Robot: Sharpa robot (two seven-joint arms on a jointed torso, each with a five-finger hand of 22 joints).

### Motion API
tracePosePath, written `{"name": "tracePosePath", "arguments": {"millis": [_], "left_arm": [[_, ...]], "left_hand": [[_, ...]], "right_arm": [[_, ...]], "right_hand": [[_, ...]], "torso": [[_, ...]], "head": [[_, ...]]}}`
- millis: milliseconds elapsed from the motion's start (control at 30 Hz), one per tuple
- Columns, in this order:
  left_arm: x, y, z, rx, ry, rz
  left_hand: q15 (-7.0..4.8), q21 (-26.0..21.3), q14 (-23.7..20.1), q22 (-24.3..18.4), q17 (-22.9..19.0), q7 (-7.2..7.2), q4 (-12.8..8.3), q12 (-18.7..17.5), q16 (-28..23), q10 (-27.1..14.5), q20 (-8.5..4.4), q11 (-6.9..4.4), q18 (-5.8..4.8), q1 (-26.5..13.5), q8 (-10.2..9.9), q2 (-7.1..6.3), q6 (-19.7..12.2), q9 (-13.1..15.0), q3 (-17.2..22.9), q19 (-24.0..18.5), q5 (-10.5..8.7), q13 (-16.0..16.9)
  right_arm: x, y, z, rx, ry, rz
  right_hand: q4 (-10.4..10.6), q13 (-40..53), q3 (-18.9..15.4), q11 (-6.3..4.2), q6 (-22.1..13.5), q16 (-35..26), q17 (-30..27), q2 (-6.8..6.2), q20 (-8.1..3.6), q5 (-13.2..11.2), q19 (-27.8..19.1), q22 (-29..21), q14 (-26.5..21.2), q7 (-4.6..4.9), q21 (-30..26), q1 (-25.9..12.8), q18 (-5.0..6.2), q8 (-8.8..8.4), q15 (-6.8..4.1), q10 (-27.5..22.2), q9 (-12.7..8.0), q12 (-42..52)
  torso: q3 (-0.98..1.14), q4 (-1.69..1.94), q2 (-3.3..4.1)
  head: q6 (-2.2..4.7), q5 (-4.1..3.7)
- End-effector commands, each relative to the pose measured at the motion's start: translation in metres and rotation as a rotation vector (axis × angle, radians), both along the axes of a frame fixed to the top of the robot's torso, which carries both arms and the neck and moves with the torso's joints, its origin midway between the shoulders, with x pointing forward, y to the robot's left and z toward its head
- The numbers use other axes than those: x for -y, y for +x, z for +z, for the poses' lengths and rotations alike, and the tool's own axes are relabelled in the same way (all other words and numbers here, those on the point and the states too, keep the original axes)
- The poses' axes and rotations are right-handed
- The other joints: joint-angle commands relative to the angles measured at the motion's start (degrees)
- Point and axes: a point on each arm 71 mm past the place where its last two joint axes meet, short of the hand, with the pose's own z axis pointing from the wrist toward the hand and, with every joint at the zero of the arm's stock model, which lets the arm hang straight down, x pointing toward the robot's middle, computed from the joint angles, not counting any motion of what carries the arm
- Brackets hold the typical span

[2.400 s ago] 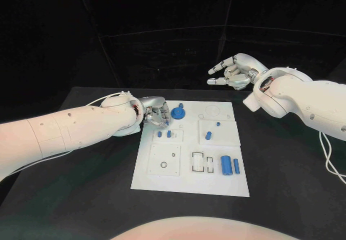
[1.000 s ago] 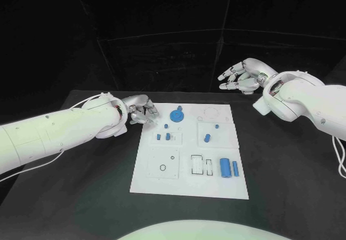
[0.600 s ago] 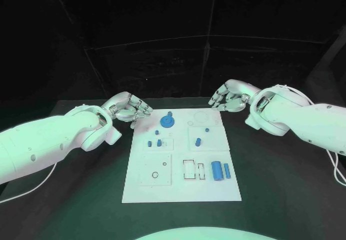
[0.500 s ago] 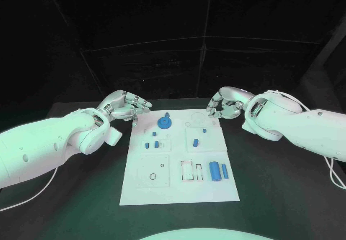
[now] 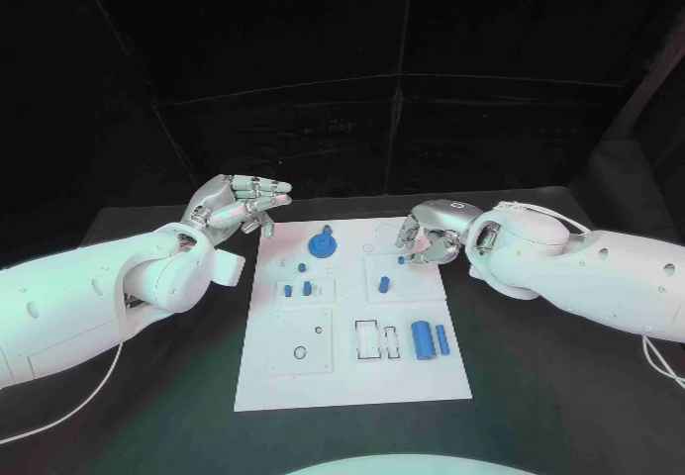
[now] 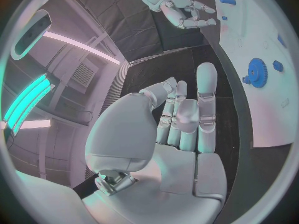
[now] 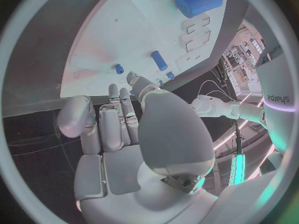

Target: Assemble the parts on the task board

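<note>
The white task board (image 5: 349,371) lies in the middle of the black table. On it sit a blue gear (image 5: 322,242), small blue pegs (image 5: 294,291), a slanted peg (image 5: 383,285), a thick blue cylinder (image 5: 422,338) and a slim bar (image 5: 442,339). My left hand (image 5: 236,203) hangs raised beyond the board's far left corner, fingers stretched out and holding nothing. My right hand (image 5: 429,236) hovers over the board's far right corner with its fingers curled in and nothing in them. The left wrist view shows the gear (image 6: 255,70) and the right hand (image 6: 186,12); the right wrist view shows the cylinder (image 7: 199,1).
Empty cut-outs (image 5: 380,339) and a round hole (image 5: 300,352) mark the board's near half. Black table (image 5: 556,376) stretches on both sides of the board. A dark curtain (image 5: 357,129) closes off the back.
My right hand has come down from high at the back right to the board's far right corner. My left hand has lifted away from the gear to the far left. The camera has shifted.
</note>
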Motion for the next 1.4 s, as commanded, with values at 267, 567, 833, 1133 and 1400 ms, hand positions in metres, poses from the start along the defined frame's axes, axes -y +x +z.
{"name": "tracePosePath", "arguments": {"millis": [267,567,833,1133,1400], "left_arm": [[-0.004,0.001,0.002,0.010,-0.072,0.036],[-0.004,0.001,0.002,0.004,-0.072,0.033],[-0.003,0.002,0.002,0.000,-0.071,0.032],[-0.004,0.002,0.001,-0.004,-0.070,0.031],[-0.005,0.002,0.001,-0.009,-0.068,0.030]], "left_hand": [[0.14,-1.47,-1.43,-1.24,-2.08,0.13,0.01,0.78,-1.27,0.10,0.00,0.12,0.78,-0.19,0.26,0.36,0.03,-0.16,-0.56,-1.23,-0.32,0.19],[0.21,-1.67,-1.82,-1.33,-2.78,0.25,0.05,0.95,-1.64,-0.10,0.03,0.20,0.75,-0.24,0.27,0.43,-0.05,-0.20,-0.68,-1.44,-0.30,0.23],[0.30,-1.88,-2.11,-1.42,-3.20,0.45,0.10,1.11,-1.88,-0.36,0.09,0.35,0.73,-0.36,0.24,0.43,-0.23,-0.26,-0.85,-1.62,-0.30,0.25],[0.38,-1.99,-2.26,-1.48,-3.43,0.55,0.20,1.22,-1.99,-0.53,0.14,0.44,0.71,-0.50,0.23,0.49,-0.35,-0.29,-0.95,-1.71,-0.30,0.27],[0.43,-2.07,-2.31,-1.51,-3.44,0.60,0.29,1.30,-1.99,-0.65,0.19,0.49,0.70,-0.64,0.23,0.52,-0.43,-0.31,-1.04,-1.76,-0.29,0.28]], "right_arm": [[-0.009,0.002,-0.012,-0.040,-0.079,0.019],[-0.011,0.002,-0.023,-0.071,-0.094,0.015],[-0.012,0.004,-0.026,-0.080,-0.094,0.015],[-0.015,0.005,-0.027,-0.068,-0.087,0.001],[-0.018,0.005,-0.028,-0.035,-0.114,-0.011]], "right_hand": [[-0.27,-1.88,1.19,0.65,-0.86,-0.58,-0.91,-0.63,0.78,-0.38,0.11,-0.65,2.10,0.58,-0.74,0.31,1.16,-1.35,0.78,-0.67,0.04,-0.89],[-0.60,-3.10,2.61,0.59,-0.13,-0.53,-0.99,-0.09,0.82,-0.18,0.22,-0.77,2.13,0.56,-0.84,0.76,1.20,-1.68,0.76,0.03,0.15,-1.01],[-0.57,-4.30,4.35,0.29,1.34,-0.44,-1.05,0.65,0.65,-0.63,0.33,-0.88,2.17,0.28,-0.92,0.67,1.23,-1.62,0.52,1.38,0.28,-0.97],[-0.95,-5.54,7.48,-0.41,3.52,-0.02,-0.70,1.98,0.14,-3.13,0.68,-0.41,2.32,-0.38,-0.64,1.01,1.15,-1.36,-0.07,3.80,0.41,-0.68],[-2.22,-5.97,10.51,-1.29,6.11,0.46,-0.28,2.97,-0.54,-5.52,1.08,0.25,2.50,-1.12,-0.20,1.64,1.04,-0.74,-0.76,6.53,0.64,-0.01]], "torso": [[-0.11,0.11,0.04],[-0.02,-0.03,0.01],[0.00,-0.01,0.01],[-0.02,-0.05,0.01],[-0.02,-0.04,0.02]], "head": [[-0.30,0.40],[-0.58,0.74],[-0.79,0.78],[-0.93,0.77],[-1.02,0.67]]}}
